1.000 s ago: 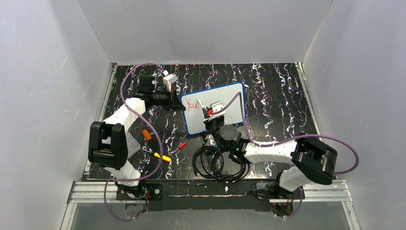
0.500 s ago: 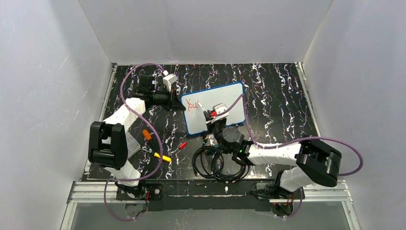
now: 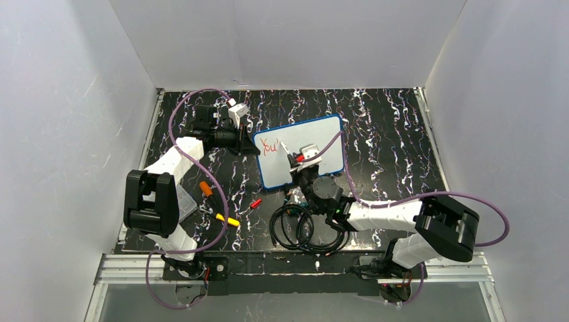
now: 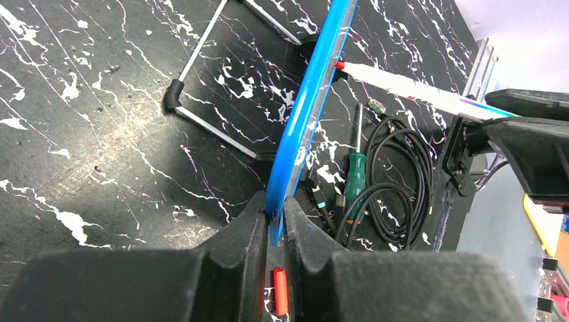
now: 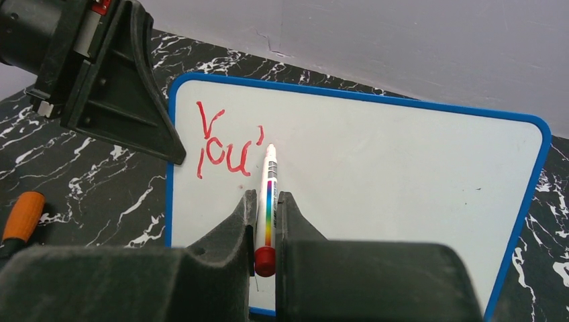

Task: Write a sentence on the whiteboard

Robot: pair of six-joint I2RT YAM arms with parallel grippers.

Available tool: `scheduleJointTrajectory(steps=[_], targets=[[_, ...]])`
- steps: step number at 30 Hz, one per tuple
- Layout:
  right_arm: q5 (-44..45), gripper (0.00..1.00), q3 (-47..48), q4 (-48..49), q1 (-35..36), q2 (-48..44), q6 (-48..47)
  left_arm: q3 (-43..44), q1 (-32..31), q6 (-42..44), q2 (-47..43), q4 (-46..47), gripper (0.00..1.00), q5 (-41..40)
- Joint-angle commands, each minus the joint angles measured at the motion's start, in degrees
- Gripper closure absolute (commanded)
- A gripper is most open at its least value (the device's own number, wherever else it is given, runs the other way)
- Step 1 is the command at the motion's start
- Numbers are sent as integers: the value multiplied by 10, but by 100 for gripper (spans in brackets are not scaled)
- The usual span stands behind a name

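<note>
You see the red handwritten lettering (image 5: 225,151) legibly in the right wrist view: one line, four marks, "You'", at the upper left of the single blue-framed white whiteboard (image 5: 402,174). Only the left wrist view shows that board edge-on, propped on a wire stand (image 4: 173,94) on the black marbled worktop (image 4: 80,134). The left fingers (image 4: 255,215) are clamped on the blue frame. The right fingers (image 5: 249,208) are closed on the one white, red-capped marker (image 5: 270,181), its tip beside the apostrophe. One second ago the lettering read "You", with no apostrophe.
</note>
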Motion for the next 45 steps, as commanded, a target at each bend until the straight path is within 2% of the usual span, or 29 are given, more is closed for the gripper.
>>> scheduleJointTrajectory(steps=[1, 23, 45], targets=[[8, 99, 17, 47, -5, 14, -14, 9, -2, 11, -31, -17, 100, 8], [13, 99, -45, -14, -2, -25, 45, 10, -2, 11, -30, -18, 100, 9], [12, 99, -2, 64, -7, 9, -9, 10, -2, 12, -29, -19, 100, 8]])
